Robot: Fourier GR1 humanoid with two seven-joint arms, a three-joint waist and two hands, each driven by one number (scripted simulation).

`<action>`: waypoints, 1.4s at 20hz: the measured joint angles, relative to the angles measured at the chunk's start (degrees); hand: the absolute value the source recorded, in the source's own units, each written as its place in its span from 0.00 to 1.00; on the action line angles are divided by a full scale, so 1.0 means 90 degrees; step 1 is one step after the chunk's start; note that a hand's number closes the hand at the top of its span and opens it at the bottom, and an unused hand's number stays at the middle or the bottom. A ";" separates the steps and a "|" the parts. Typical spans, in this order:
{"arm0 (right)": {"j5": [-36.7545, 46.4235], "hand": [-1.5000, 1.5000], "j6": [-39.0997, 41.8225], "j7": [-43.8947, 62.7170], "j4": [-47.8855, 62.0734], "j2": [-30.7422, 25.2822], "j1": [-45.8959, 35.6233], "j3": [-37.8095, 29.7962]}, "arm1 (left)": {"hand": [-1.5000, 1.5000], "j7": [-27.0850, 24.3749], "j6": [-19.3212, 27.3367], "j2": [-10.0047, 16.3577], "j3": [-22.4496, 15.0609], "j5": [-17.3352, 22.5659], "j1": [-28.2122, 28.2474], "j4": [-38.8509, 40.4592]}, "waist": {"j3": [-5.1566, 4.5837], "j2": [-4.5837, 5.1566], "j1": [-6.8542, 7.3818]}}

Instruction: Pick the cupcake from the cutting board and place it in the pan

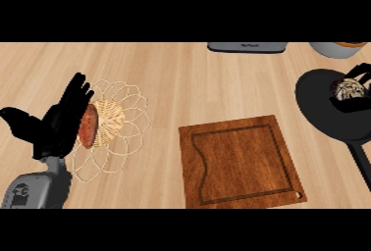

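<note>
The cupcake (pixel 349 90), pale with dark streaks, is over the black pan (pixel 317 105) at the right edge. My right hand (pixel 357 73) is curled round it from the right, and most of that hand lies outside the view. I cannot tell whether the cupcake touches the pan's bottom. The brown wooden cutting board (pixel 239 166) in the middle has nothing on it. My left hand (pixel 58 122) stays open at the left, fingers up, holding nothing.
A wire basket (pixel 127 105) with a long reddish-brown piece of food sits just right of my left hand. The pan's handle (pixel 360 162) runs down the right edge. A grey appliance (pixel 246 47) and a bowl (pixel 337 49) stand at the back.
</note>
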 measured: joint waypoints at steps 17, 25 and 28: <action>-0.1755 0.00 0.1062 -0.1594 0.1569 -0.0751 -0.0262 -0.1710 | 0.50 -0.0057 -0.0025 -0.0014 0.0061 0.0023 0.0058 0.0032 | 0.0013 -0.0013 -0.0063; -0.2968 0.00 0.3045 -0.2511 0.1874 -0.1690 0.0524 -0.2738 | 0.50 -0.0017 0.0011 -0.0001 0.0093 0.0006 0.0238 -0.0164 | 0.0010 -0.0052 -0.0178; -0.3247 0.00 0.4002 -0.2815 0.1999 -0.2060 0.0916 -0.2934 | 0.50 0.0000 0.0018 -0.0008 0.0104 0.0015 0.0247 -0.0190 | 0.0011 -0.0054 -0.0198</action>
